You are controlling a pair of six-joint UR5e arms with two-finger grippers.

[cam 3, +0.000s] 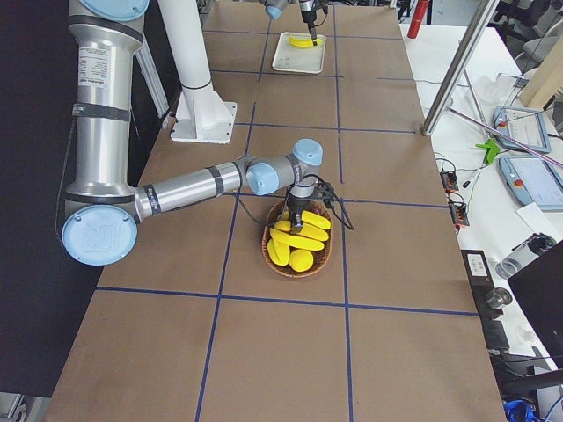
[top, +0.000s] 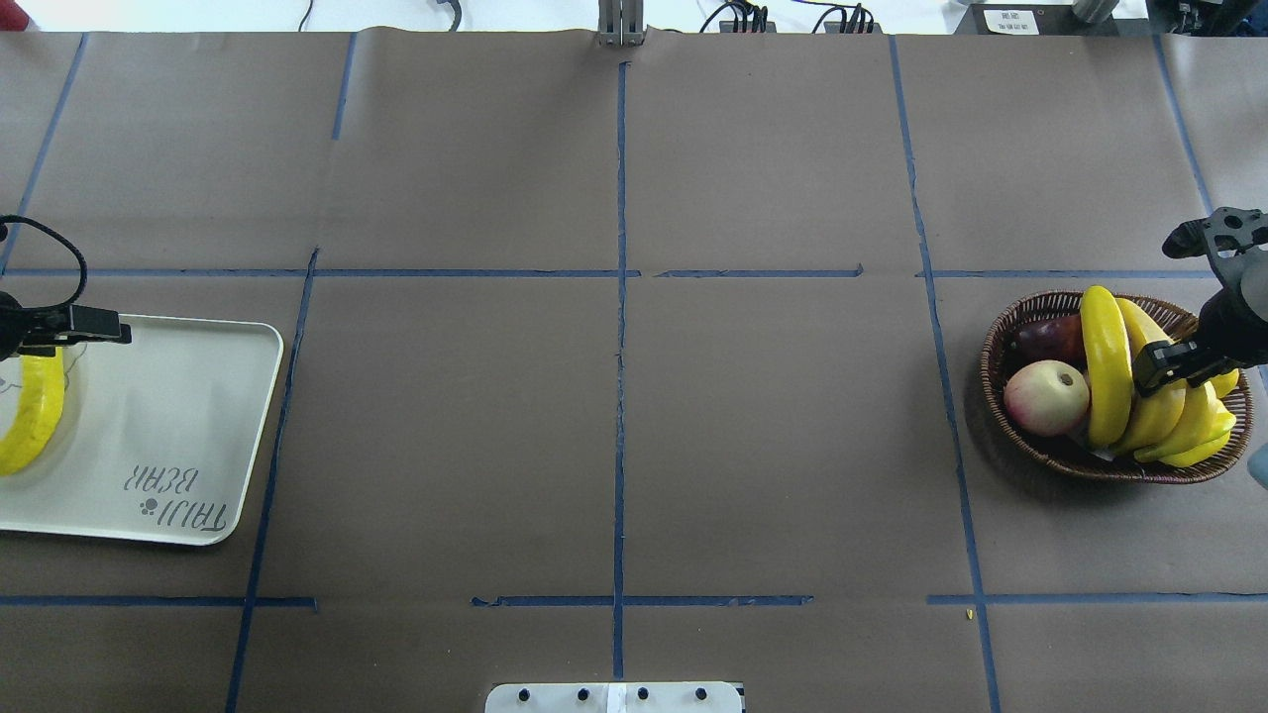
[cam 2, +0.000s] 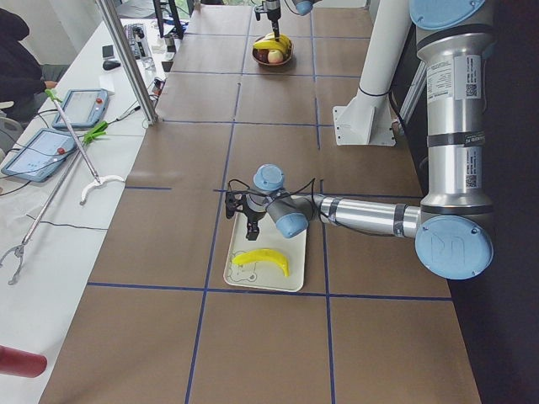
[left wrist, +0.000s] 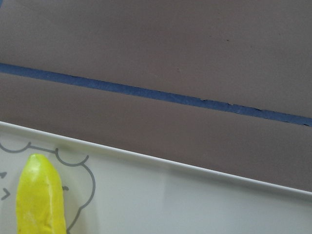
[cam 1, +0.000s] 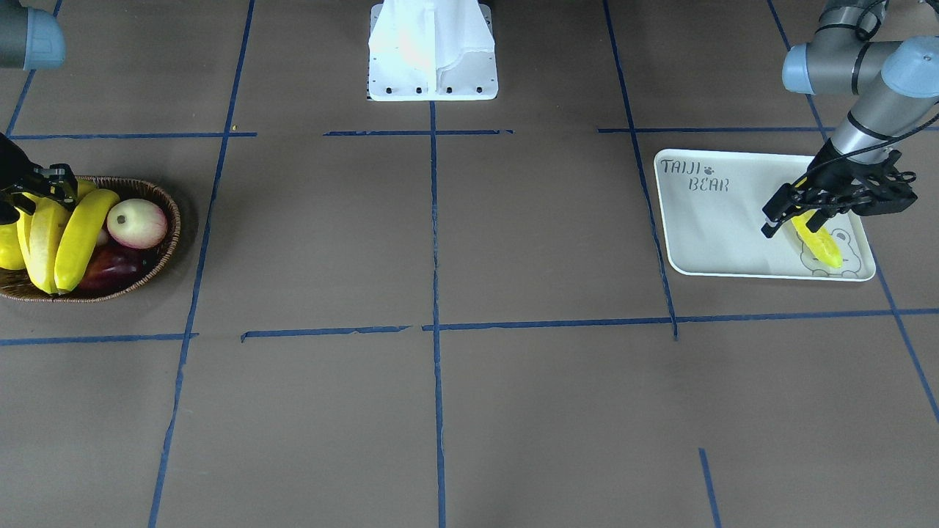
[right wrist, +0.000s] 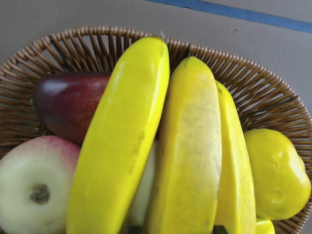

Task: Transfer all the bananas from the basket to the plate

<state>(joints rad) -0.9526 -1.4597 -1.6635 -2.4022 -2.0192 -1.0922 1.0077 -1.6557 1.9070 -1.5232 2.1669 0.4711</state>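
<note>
A brown wicker basket (cam 1: 167,246) (top: 999,332) holds three long yellow bananas (top: 1106,366) (right wrist: 122,141) lying side by side. My right gripper (top: 1165,364) (cam 1: 63,192) hangs tilted just over their far ends and looks open, with nothing lifted. The white plate (cam 1: 715,227) (top: 168,416) carries one banana (cam 1: 820,246) (top: 30,421) (left wrist: 39,195) lying flat across the bear drawing. My left gripper (cam 1: 786,218) (cam 2: 250,234) hovers over that banana's upper end, fingers apart. Only the right wrist view shows fingers.
In the basket with the bananas lie a pink-white apple (top: 1046,397) (cam 1: 137,223), a dark red fruit (top: 1048,337) and a stubby yellow fruit (right wrist: 275,175). The robot's white base (cam 1: 433,55) stands between the arms. Tablets and cables (cam 2: 50,126) line the table's side.
</note>
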